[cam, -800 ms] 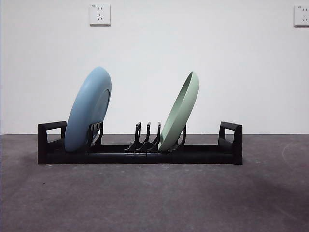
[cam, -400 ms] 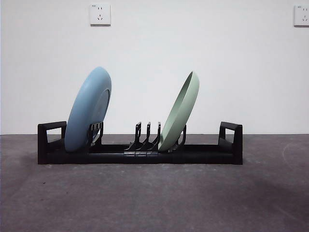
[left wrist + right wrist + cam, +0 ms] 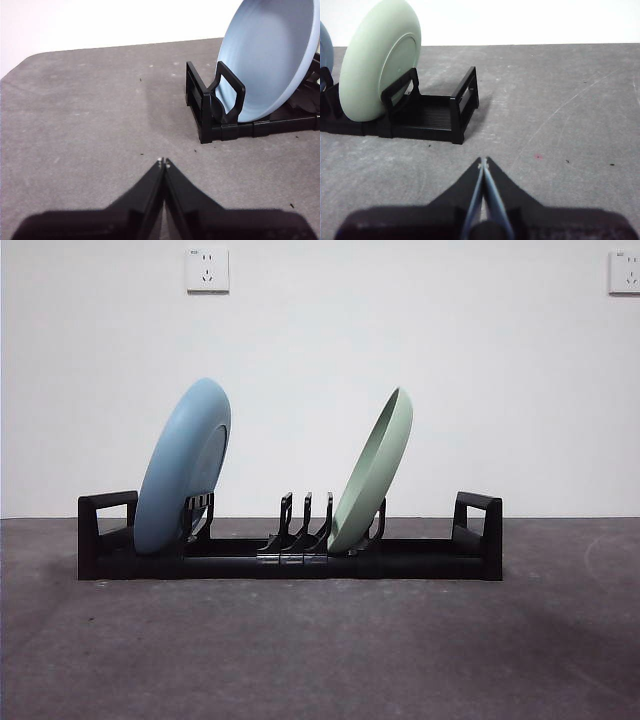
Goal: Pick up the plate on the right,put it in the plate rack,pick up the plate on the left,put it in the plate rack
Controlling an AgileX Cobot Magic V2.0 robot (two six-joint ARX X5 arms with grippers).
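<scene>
Two white wall sockets (image 3: 207, 269) are seen high on the pale wall behind the table, one at each upper side of the front view. The grey table (image 3: 320, 650) is matte and slightly mottled, with faint scuffs and small dark specks noted in both wrist views. Nothing is seen standing between either gripper and the rack.

The plate rack (image 3: 290, 560) is set lengthwise across the table: long, low, black plastic, with blocky loop ends and curved upright prongs at its middle. The blue plate (image 3: 183, 468) is held near the rack's left end, tilted, its top leaning to the right. The green plate (image 3: 372, 472) is seated just right of the middle prongs, tilted the same way. Both are smooth, round and matte, and they are kept well apart.

The left gripper (image 3: 163, 161) is held low over bare table, apart from the rack's end, its jaws pressed together on nothing. The right gripper (image 3: 483, 161) is likewise closed and empty, apart from the opposite end.
</scene>
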